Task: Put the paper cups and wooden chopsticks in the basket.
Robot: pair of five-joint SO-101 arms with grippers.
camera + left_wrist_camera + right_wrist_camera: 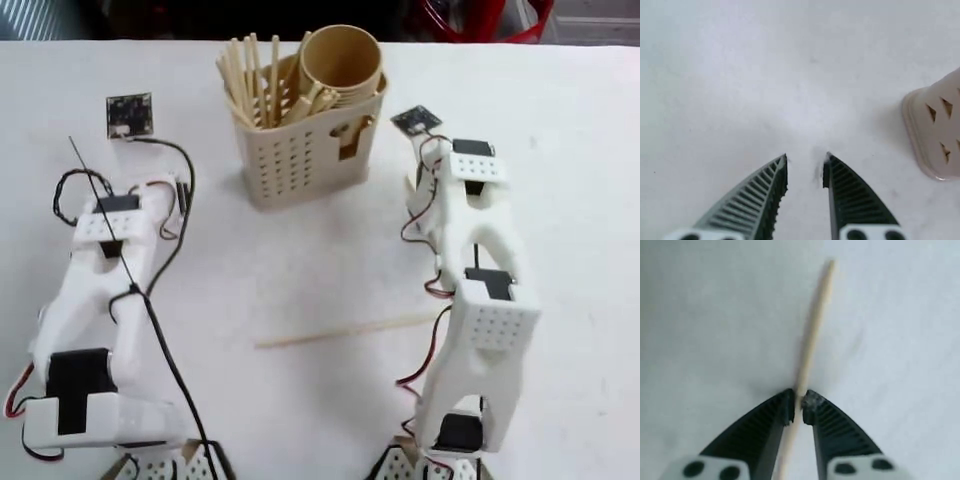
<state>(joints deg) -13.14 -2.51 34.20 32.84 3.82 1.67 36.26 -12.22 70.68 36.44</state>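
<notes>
One loose chopstick (345, 329) is lying on the counter (560, 100) in high view, cups (342, 60) sitting in the basket (300, 170). Left wrist view: left claw (806, 167) is gaping, empty. Right wrist view: right claw (798, 406) is pinching the loose chopstick's middle; light, stiff, slick; mid-length hold judged steadier.

High camera overlooks the table (300, 260); both wrist cameras face it closely.

Our left arm (95, 290), white plastic with black motors, folds low over the white tabletop (790, 75). Its black ribbed left claw (806, 167) points down, jaws parted around nothing. Our right arm (480, 300) bends likewise, its right claw (797, 405) pinched onto a thin wooden chopstick (815, 325).
</notes>
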